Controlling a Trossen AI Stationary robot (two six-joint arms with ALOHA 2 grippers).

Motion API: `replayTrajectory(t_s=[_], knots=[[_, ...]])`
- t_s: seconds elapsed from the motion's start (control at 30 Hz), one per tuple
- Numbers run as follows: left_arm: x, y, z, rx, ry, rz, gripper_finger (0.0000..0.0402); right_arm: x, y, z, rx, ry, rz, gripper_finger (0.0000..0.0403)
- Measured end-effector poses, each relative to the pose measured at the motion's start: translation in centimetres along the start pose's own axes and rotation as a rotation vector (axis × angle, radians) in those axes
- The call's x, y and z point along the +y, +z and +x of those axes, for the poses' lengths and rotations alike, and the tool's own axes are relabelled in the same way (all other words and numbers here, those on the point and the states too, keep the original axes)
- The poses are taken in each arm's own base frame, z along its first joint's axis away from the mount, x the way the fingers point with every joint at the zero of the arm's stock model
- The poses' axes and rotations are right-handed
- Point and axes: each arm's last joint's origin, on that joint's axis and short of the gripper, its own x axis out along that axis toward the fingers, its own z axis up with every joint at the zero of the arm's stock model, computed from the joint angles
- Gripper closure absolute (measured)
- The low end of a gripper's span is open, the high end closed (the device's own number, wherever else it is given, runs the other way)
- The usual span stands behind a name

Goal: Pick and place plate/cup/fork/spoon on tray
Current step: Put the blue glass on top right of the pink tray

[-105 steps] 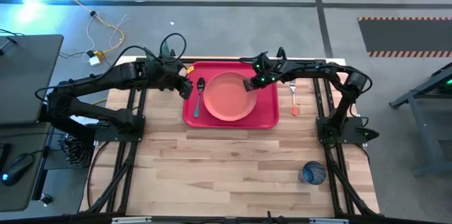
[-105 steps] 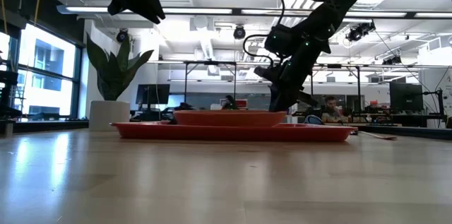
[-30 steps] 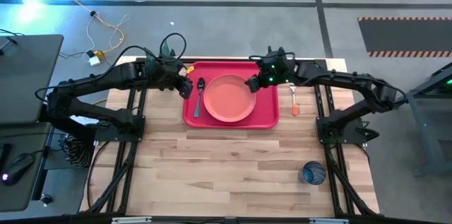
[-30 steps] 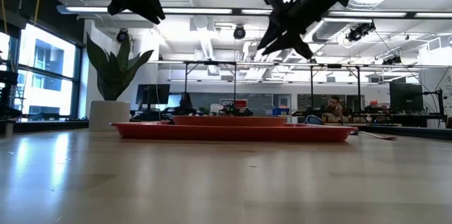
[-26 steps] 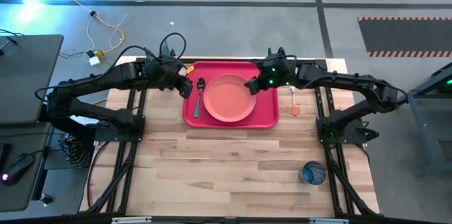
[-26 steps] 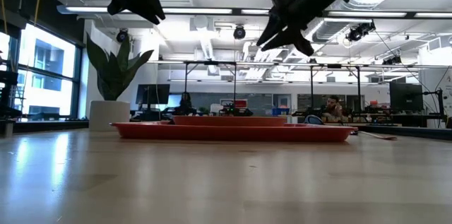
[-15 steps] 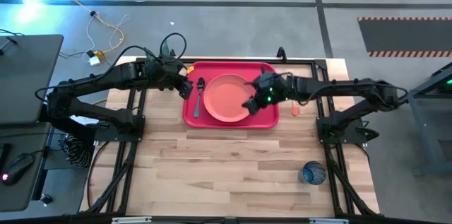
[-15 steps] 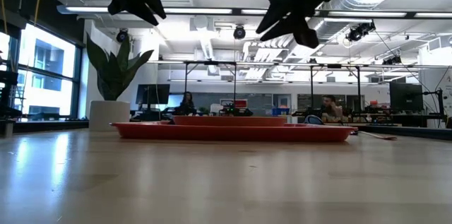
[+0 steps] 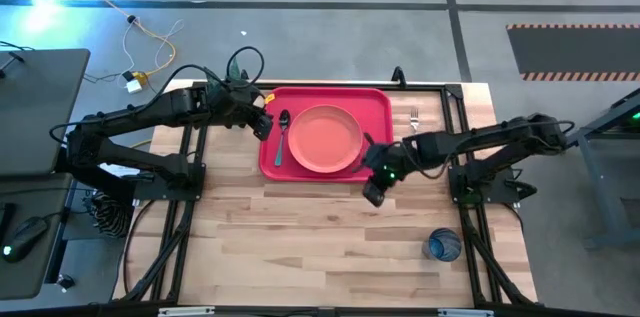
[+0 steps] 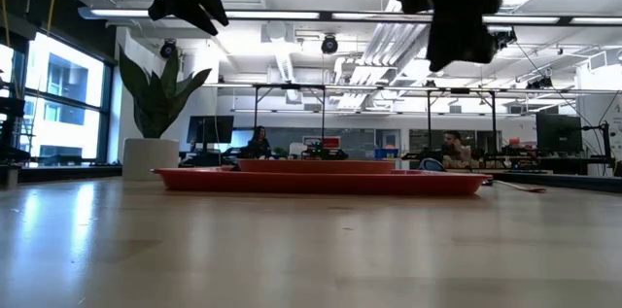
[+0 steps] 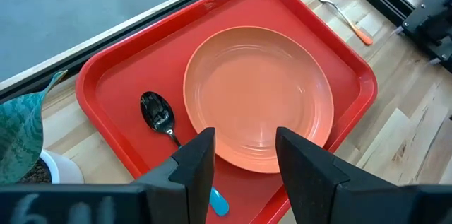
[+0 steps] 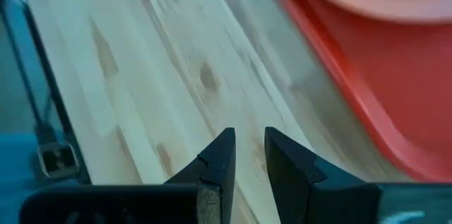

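The red tray point(image 9: 377, 107) lies at the table's far middle. The salmon plate point(image 9: 327, 138) sits on it, and the spoon point(image 9: 282, 129) lies flat on the tray left of the plate, its teal handle point(image 11: 217, 201) toward the near side. The fork point(image 9: 413, 115) lies on the wood right of the tray. The blue cup point(image 9: 442, 245) stands near the table's near right corner. My left gripper point(image 9: 262, 122) hangs open above the tray's left edge, over the spoon. My right gripper point(image 9: 373, 192) hovers over bare wood just past the tray's near right corner, its fingers point(image 12: 219, 159) slightly apart and empty.
Bare wood spreads across the near half of the table point(image 9: 300, 237). My right arm point(image 9: 470, 142) reaches across the fork's handle end in the high view. A potted plant point(image 10: 155, 114) stands on the table by the tray's far left corner.
My right gripper has swung from the plate's right rim toward the table's near edge, crossing the tray's right side to the bare wood past its near right corner, and has turned as it went. It carries nothing. The plate has settled slightly lower on the tray; spoon, fork and cup have stayed put.
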Motion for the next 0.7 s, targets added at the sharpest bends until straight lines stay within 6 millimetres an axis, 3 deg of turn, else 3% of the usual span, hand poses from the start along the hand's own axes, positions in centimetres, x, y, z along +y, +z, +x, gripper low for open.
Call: replayTrajectory(t_s=[0.4, 0.7], knots=[[-0.3, 0.1, 0.0, 0.013, -0.066, -0.008, 0.0261, 1.7, -2.8, -1.0, 0.031, -0.051, -0.035, 0.0334], [-1.4, 0.8, -0.2, -0.044, -0.212, -0.040, 0.0261, 1.4, -5.1, -5.3, -0.023, -0.085, -0.063, 0.0334]])
